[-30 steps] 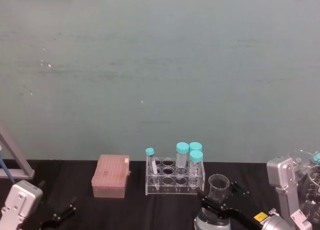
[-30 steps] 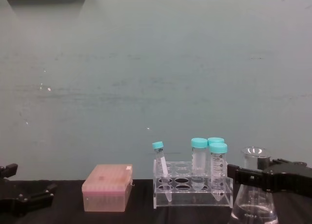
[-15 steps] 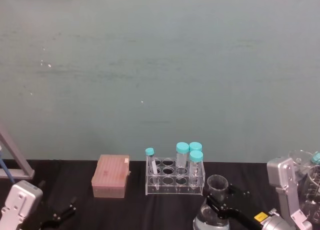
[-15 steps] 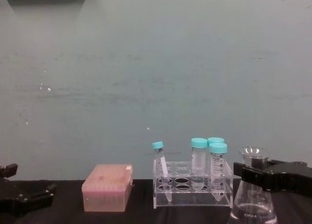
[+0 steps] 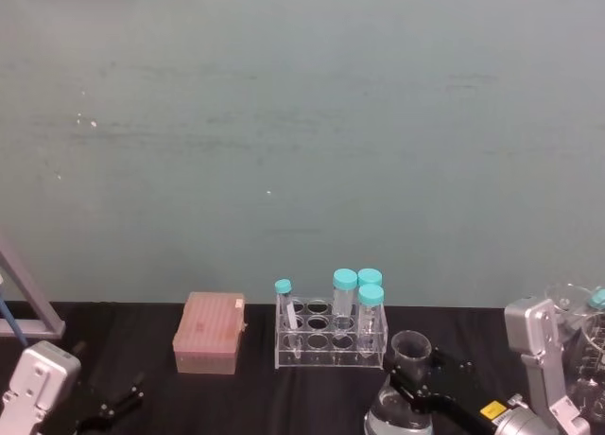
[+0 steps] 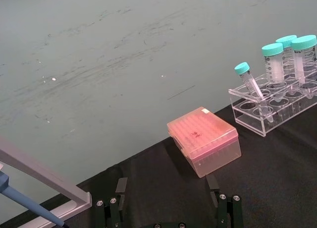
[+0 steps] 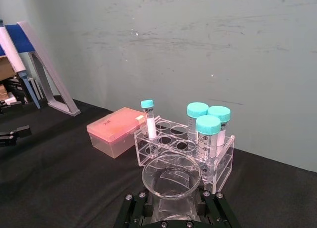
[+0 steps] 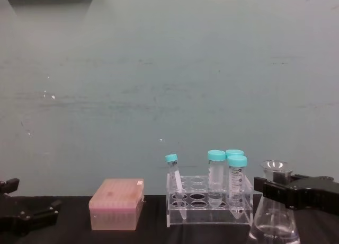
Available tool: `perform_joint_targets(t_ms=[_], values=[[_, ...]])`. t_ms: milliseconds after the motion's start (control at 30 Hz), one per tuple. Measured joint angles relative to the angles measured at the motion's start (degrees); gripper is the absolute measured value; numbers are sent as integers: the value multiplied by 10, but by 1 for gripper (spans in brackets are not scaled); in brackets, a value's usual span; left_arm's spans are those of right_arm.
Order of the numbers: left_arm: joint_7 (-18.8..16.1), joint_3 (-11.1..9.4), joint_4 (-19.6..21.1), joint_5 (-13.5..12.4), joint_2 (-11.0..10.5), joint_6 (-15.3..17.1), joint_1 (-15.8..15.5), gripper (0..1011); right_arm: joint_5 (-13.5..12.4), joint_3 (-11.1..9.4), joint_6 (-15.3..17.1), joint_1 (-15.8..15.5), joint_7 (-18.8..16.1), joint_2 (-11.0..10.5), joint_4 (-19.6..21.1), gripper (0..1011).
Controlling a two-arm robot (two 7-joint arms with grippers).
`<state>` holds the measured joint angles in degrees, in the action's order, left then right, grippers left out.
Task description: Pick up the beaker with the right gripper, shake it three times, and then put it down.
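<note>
Right claw (image 8: pixel 276 188) closed around beaker (image 8: pixel 274 223) neck

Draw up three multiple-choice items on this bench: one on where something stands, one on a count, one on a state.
1. Where does the pink box stand?
A. On the robot's left of the tube rack.
B. On the robot's right of it.
C. On top of it.

2. How many teal-capped tubes does the rack hold?
A. Two.
B. Four.
C. Six.

3. What is the right gripper doing?
A. Hanging open over the rack.
B. Resting on the pink box.
C. Clamping the neck of the beaker.

Answers:
1 A: the head view shows the box left of the rack and apart from it.
2 B: the rack holds one slim tube and three wide ones.
3 C: the right gripper closes on the neck from both sides, while the left gripper lies open on the robot's left side.
</note>
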<state>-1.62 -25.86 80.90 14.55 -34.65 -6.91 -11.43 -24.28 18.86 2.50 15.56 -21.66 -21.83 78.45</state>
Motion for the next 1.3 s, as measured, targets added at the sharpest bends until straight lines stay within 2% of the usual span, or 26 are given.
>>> perform_joint_targets(t_ms=[900, 1300], values=[[0, 0, 0, 0, 0, 0, 0, 1000, -1, -3, 1, -1, -3, 1, 1, 456], [0, 0, 0, 0, 0, 0, 0, 1000, -16, -15, 14, 4, -8, 0, 33, 453]])
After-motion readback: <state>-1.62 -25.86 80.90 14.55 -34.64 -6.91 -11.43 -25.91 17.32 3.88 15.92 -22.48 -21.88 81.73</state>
